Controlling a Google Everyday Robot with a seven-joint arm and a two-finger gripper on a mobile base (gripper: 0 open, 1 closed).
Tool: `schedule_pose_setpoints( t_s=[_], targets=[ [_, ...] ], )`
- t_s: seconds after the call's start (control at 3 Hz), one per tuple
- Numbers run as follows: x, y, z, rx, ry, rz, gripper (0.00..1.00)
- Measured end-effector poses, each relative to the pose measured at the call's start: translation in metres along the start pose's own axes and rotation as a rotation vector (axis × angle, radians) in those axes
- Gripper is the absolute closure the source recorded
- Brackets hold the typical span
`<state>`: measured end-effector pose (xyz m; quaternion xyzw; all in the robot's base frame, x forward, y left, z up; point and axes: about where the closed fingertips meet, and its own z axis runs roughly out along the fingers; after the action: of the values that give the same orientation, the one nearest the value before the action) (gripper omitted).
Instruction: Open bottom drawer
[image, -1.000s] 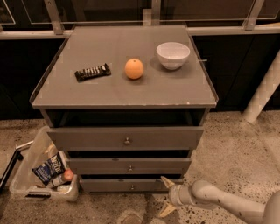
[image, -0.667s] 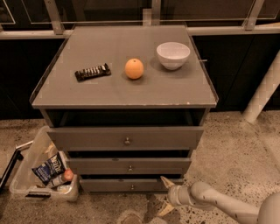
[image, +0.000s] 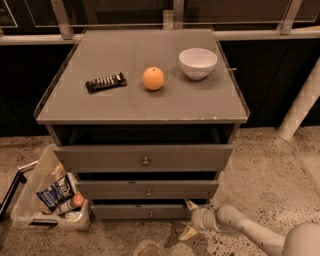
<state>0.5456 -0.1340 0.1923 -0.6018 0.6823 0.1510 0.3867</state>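
The bottom drawer is the slimmest grey front of three in the grey cabinet, low near the floor, with a tiny round knob at its centre. It sits about flush under the middle drawer. My gripper is at the drawer's right end, just off the front corner and right of the knob. Its two pale fingers are spread, one up by the drawer's top corner and one down near the floor. It holds nothing. The white arm reaches in from the lower right.
The cabinet top carries a black snack bar, an orange and a white bowl. The tall top drawer stands slightly out. A clear bin of packets stands on the floor at the left. A white post is at the right.
My gripper has edged slightly left toward the bottom drawer's right end. The drawers have not visibly moved.
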Motion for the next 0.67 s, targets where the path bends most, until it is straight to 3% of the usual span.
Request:
schedule_pose_setpoints(
  t_s=[0.67],
  targets=[
    [0.0158, -0.0155, 0.0164, 0.013, 0.005, 0.003, 0.0]
  ],
)
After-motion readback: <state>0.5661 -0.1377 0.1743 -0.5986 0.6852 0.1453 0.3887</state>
